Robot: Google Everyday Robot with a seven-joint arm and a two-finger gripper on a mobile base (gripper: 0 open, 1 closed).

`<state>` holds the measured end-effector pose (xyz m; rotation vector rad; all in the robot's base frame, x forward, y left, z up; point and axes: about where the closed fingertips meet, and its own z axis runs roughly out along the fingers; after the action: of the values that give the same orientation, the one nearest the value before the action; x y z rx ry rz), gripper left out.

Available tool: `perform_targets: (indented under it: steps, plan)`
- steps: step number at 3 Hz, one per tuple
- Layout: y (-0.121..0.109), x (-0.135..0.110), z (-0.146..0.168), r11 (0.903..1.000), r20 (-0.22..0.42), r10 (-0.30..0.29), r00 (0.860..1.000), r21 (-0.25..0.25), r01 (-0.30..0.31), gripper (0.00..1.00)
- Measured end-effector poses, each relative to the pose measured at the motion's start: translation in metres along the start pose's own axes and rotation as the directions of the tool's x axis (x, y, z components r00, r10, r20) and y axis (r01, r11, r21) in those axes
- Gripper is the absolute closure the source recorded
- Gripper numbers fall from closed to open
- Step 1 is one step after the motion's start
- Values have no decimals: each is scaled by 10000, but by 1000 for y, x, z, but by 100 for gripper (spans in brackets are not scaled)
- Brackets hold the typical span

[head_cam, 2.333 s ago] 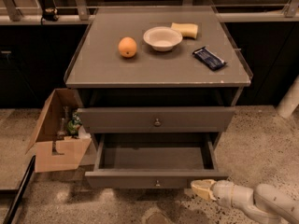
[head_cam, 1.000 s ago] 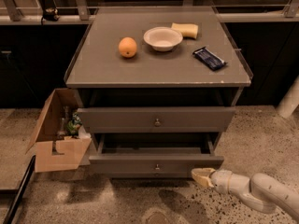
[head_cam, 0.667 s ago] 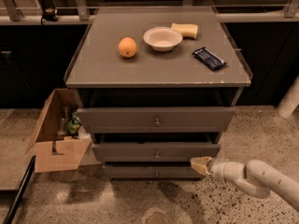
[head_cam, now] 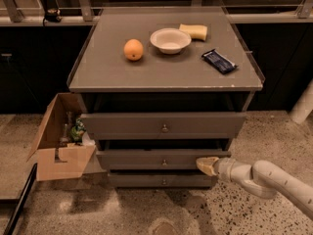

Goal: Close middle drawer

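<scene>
The middle drawer [head_cam: 146, 159] is the second of three grey fronts, with a small round metal knob [head_cam: 164, 162] at its centre. Its front stands almost in line with the bottom drawer front [head_cam: 161, 180], a little behind the wider top drawer front [head_cam: 164, 125]. My gripper [head_cam: 205, 164] comes in from the lower right on a white arm and its tan tip rests against the right end of the middle drawer front.
On the cabinet top [head_cam: 98, 72] lie an orange [head_cam: 133, 49], a white bowl [head_cam: 170, 39], a yellow sponge [head_cam: 193, 31] and a dark snack bar [head_cam: 219, 61]. An open cardboard box [head_cam: 61, 151] with bottles stands on the floor at the left. A white post [head_cam: 303, 104] stands at the right.
The middle drawer was pulled far out and has slid back in until its front is nearly flush. My gripper has moved forward with it, staying against its right end.
</scene>
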<state>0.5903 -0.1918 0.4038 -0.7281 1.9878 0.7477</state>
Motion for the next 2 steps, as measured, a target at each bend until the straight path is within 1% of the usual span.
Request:
perform_targets:
  steps: [2]
  plan:
    - [-11,-13,7,9998,348,-145,9993,106,142,39]
